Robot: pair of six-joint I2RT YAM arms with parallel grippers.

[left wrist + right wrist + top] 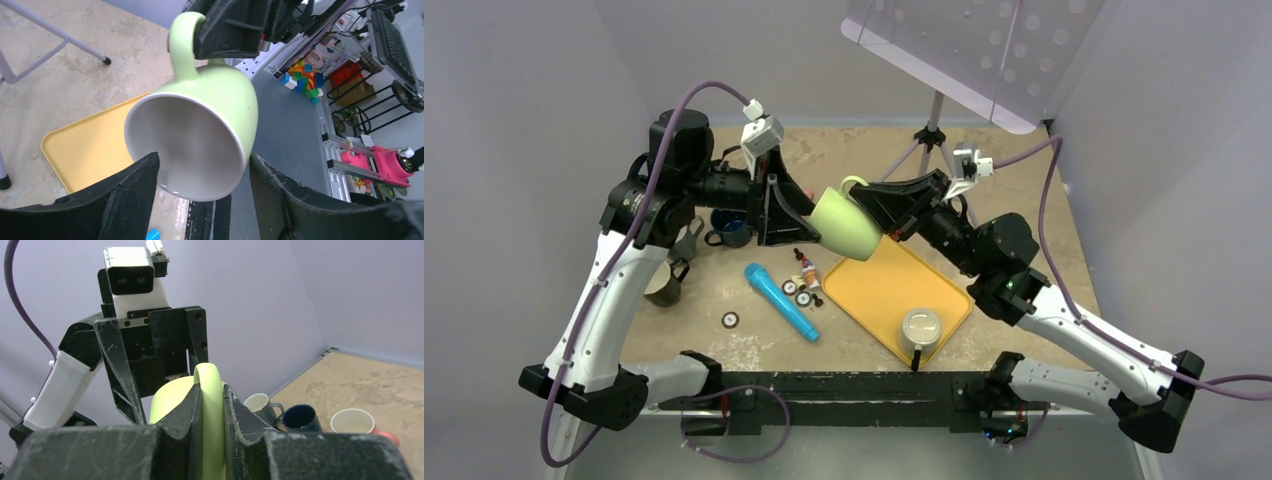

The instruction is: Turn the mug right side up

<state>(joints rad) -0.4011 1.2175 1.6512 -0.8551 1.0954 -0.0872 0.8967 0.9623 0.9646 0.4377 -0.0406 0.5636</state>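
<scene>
Left fingers [127, 197] beside tilted green mug [215, 100], white-lined

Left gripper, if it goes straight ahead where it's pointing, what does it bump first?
The green mug. The left gripper points into its open mouth, one finger each side of the rim; whether they touch already is unclear.
</scene>
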